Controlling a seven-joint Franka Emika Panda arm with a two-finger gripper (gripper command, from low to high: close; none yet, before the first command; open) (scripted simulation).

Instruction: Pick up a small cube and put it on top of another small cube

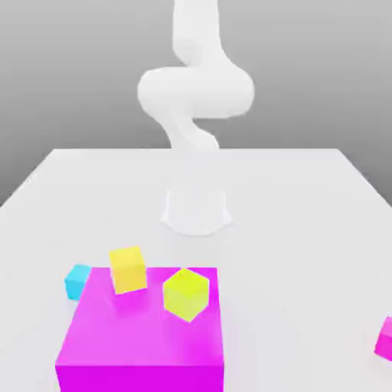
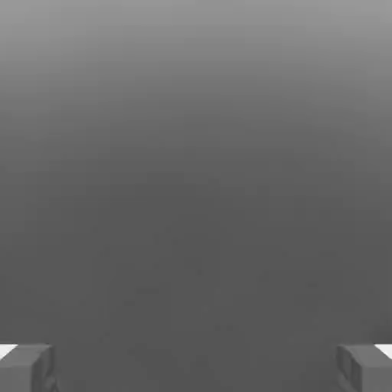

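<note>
Cyan small cube [image 1: 76,280] sits on the white counter [image 1: 306,207] near its front edge, touching or just beside the rear left corner of the big magenta block [image 1: 142,337] as the exterior view shows it. A yellow cube and a lime cube rest on that block's top. The jaws [image 2: 196,367] stand wide apart, holding nothing. The risk, as I judge it: with the magenta block so close, a finger may strike it and shove the cyan cube away.
</note>
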